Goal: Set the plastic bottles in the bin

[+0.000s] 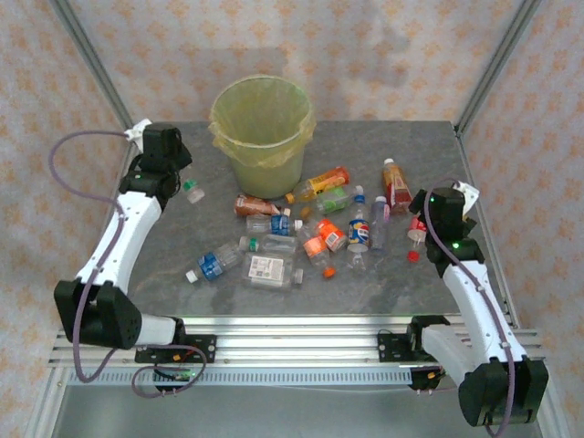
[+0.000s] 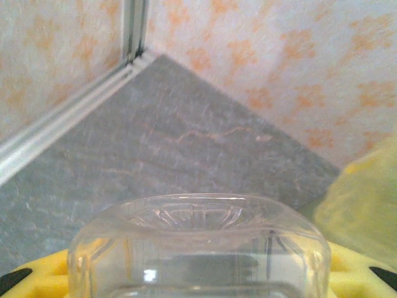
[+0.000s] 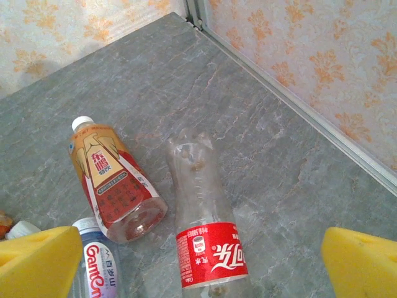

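Nearest the arm bases, loose plastic bottles [image 1: 269,271] lie scattered over the middle of the grey bench [image 1: 164,292], a blue-labelled bottle [image 1: 212,265] at the near left of the heap. Further out on the right, the right claw [image 3: 201,267] hangs released, its yellow pads [image 3: 37,261] spread wide over a red-labelled bottle [image 3: 211,254] lying flat on the bench. A white-capped bottle [image 3: 115,186] with a red and gold label lies just beside it. On the left side, well apart from the heap, the left claw [image 2: 198,276] is clenched on a clear bottle [image 2: 198,236], whose base fills the space between its pads; whether the bottle is off the bench cannot be told. At the far middle stands the bin [image 1: 265,164], upright, lined with a yellowish bag [image 2: 366,205], with an orange bottle [image 1: 321,182] lying near its foot.
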Controlling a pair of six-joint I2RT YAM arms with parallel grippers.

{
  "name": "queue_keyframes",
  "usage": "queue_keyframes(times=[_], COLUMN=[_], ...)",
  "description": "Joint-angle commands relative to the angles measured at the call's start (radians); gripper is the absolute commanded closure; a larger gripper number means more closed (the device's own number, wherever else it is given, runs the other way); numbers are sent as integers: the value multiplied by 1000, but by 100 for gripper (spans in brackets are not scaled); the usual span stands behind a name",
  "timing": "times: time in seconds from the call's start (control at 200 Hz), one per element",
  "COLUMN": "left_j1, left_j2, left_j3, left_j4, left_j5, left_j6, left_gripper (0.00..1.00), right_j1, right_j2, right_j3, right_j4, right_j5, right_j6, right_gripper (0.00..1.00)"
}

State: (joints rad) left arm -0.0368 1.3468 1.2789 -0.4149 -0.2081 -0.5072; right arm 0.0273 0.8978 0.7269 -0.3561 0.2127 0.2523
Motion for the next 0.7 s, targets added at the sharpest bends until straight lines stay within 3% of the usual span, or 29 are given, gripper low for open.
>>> queue_keyframes(times=[0.0,0.125,0.27,0.39,0.691], left_j1=[-4,-27,-112,-163,-181], left_j2=[-38,-18,72,184,509], left_j3=[93,213,378,507,869], left_j4=[-76,-68,-28,56,179], left_j5=[61,181,256,325,556], left_j6=[119,165,268,342,409], left_gripper=[66,66,67,68,71], right_j1=[6,6,6,6,6], right_j2=[14,23,29,41,108], right_j3=[60,86,101,110,179], right_j4=[-83,-111,-134,-147,-224], right_j5=[16,6,-4,-16,-39], right_j6=[30,38,53,70,104], right_gripper=[1,1,1,1,1])
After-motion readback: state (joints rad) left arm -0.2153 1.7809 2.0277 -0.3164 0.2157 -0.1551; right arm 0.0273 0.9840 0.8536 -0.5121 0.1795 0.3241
